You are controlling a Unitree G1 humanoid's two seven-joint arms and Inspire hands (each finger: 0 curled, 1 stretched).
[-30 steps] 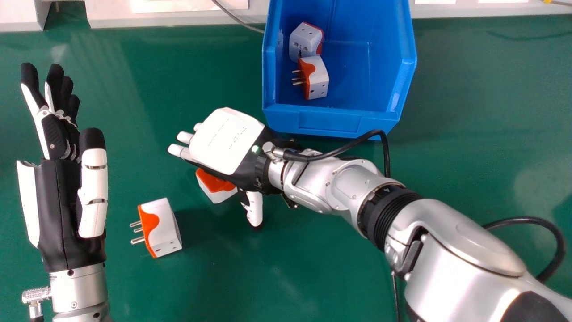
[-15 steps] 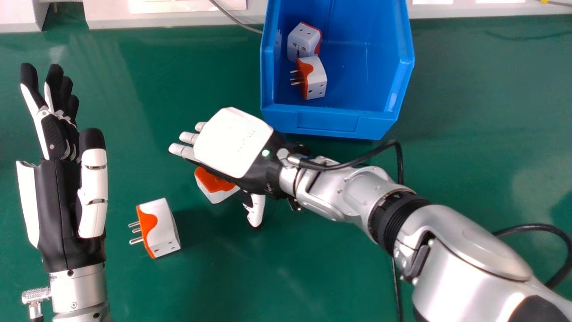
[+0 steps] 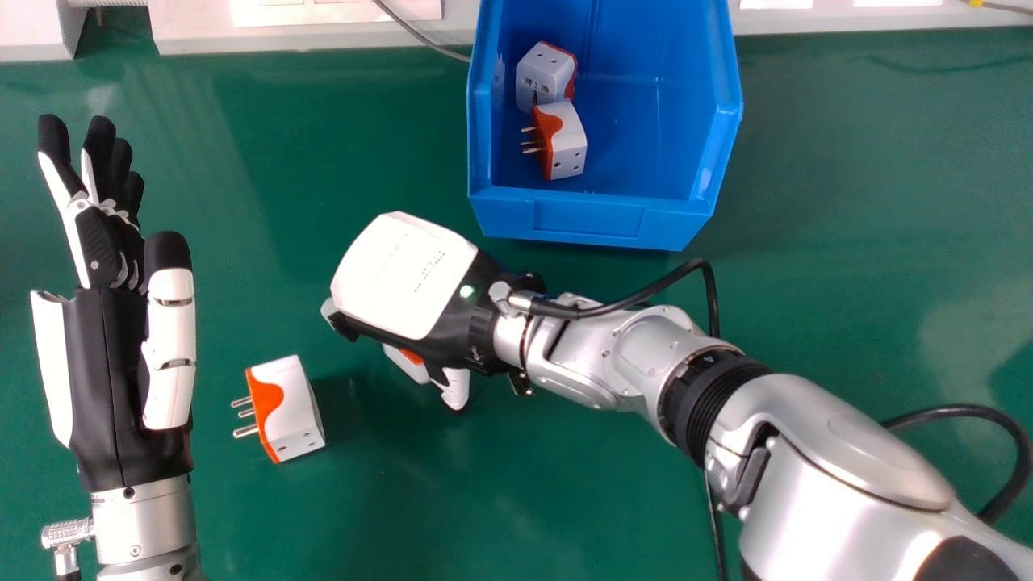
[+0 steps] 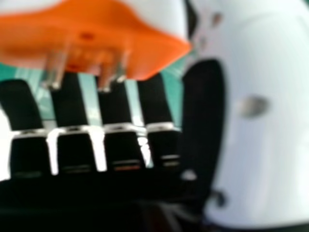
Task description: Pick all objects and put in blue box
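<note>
Head view: illegible print (image 3: 429, 271) marks the right hand (image 3: 387, 282), curled round an adapter (image 3: 406, 365); left hand (image 3: 101, 379) relaxed.

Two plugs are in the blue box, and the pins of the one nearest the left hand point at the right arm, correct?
No: in the head view, that plug has its pins pointing toward the left hand; the blue box does hold two.

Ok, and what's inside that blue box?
Inside the blue box sit one white-and-orange plug, its pins showing, and, partly covered by it, another plug. Whatever may be underneath them is hidden from view.
</note>
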